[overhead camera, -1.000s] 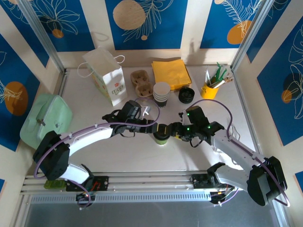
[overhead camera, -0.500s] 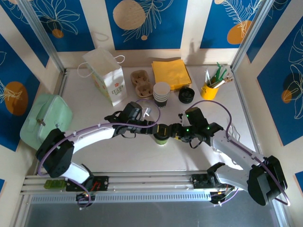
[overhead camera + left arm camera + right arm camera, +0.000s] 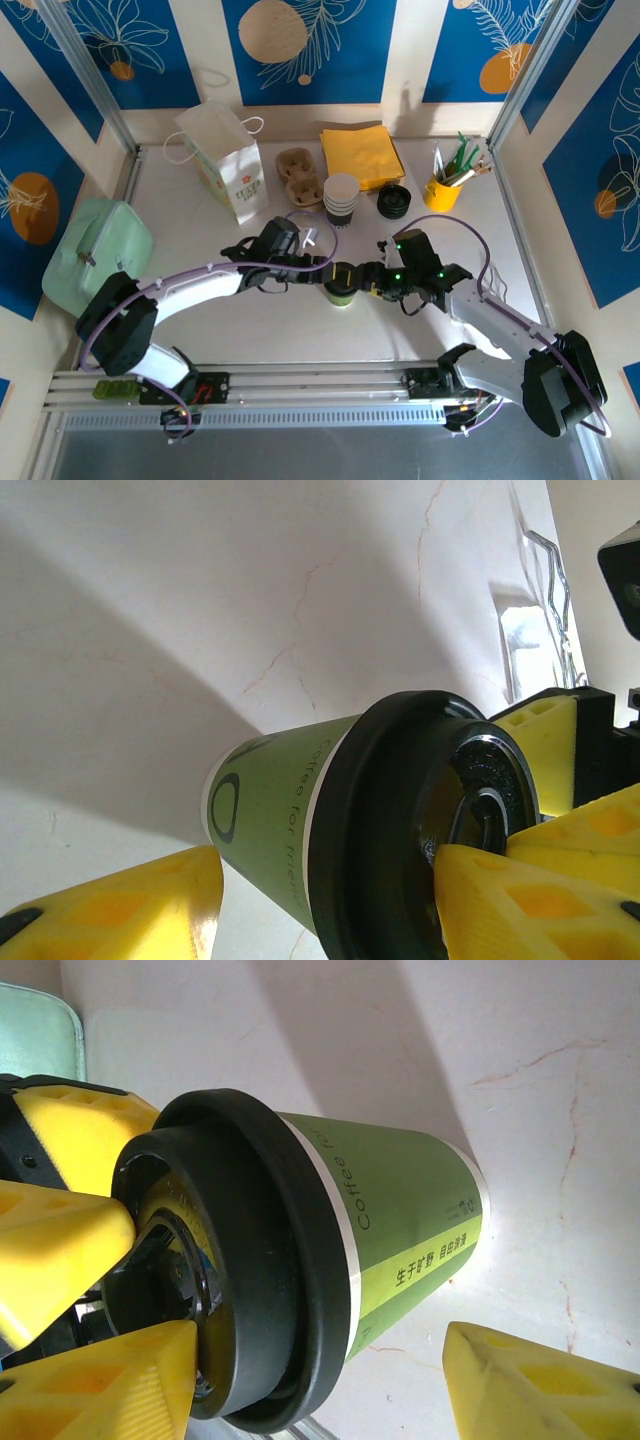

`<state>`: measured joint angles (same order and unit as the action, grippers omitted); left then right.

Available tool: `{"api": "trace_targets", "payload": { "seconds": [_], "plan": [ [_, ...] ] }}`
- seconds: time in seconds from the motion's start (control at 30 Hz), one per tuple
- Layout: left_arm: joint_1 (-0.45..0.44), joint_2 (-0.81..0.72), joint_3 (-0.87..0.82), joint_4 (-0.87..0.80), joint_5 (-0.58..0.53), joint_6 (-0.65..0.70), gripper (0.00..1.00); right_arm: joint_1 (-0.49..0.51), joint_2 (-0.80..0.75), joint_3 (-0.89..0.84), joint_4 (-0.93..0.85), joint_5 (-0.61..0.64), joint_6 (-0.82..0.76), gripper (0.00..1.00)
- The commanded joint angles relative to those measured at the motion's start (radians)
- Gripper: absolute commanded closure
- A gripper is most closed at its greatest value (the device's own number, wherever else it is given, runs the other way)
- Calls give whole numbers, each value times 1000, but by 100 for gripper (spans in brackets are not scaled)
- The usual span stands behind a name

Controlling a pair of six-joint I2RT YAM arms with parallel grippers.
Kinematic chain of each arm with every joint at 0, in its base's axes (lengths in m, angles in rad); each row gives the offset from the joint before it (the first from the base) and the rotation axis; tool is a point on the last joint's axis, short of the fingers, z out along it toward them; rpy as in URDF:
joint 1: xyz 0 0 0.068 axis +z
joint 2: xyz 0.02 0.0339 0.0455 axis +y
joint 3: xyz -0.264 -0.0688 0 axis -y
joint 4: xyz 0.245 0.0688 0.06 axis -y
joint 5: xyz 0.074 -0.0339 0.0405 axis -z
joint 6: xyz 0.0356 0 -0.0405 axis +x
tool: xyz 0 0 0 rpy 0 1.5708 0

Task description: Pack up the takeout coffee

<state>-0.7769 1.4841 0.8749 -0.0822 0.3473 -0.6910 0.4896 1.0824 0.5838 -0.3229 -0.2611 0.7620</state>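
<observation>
The takeout coffee (image 3: 340, 291) is a green paper cup with a black lid, standing upright mid-table. My left gripper (image 3: 332, 275) reaches it from the left and my right gripper (image 3: 358, 283) from the right. In the left wrist view the cup (image 3: 275, 815) lies between the fingers of the left gripper (image 3: 320, 880): one yellow finger (image 3: 520, 900) rests on the lid (image 3: 400, 830), while the other stands just off the wall. In the right wrist view the right gripper (image 3: 320, 1345) straddles the cup (image 3: 400, 1200) too, one finger (image 3: 100, 1380) at the lid and the other apart. Both are open.
Along the back stand a white paper bag (image 3: 225, 160), a cardboard cup carrier (image 3: 298, 175), a stack of lidless cups (image 3: 341, 198), yellow napkins (image 3: 362, 155), black lids (image 3: 393, 200) and a yellow pot of utensils (image 3: 443, 188). A pale green container (image 3: 95, 250) lies at the left edge.
The left arm has shifted slightly toward the cup. The cup and the right gripper stay where they were.
</observation>
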Motion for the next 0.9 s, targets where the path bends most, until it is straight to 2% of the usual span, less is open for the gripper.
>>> {"api": "trace_targets", "payload": {
  "seconds": [0.0, 0.3, 0.6, 0.7, 0.87],
  "plan": [
    [-14, 18, -13, -66, -45, 2, 42, 1, 20, 3, -171, 90, -30, 35],
    [-19, -13, 71, -107, -47, 21, 39, 3, -19, 122, -228, 77, -37, 34],
    [-9, -72, 136, -201, -104, 57, 35, 25, -24, 229, -287, 91, -57, 34],
    [-3, -132, 126, -241, -175, 57, 34, 57, -28, 261, -312, 135, -59, 35],
    [25, -295, 56, -339, -363, 42, 32, 150, -21, 333, -371, 253, -63, 36]
  ]
}}
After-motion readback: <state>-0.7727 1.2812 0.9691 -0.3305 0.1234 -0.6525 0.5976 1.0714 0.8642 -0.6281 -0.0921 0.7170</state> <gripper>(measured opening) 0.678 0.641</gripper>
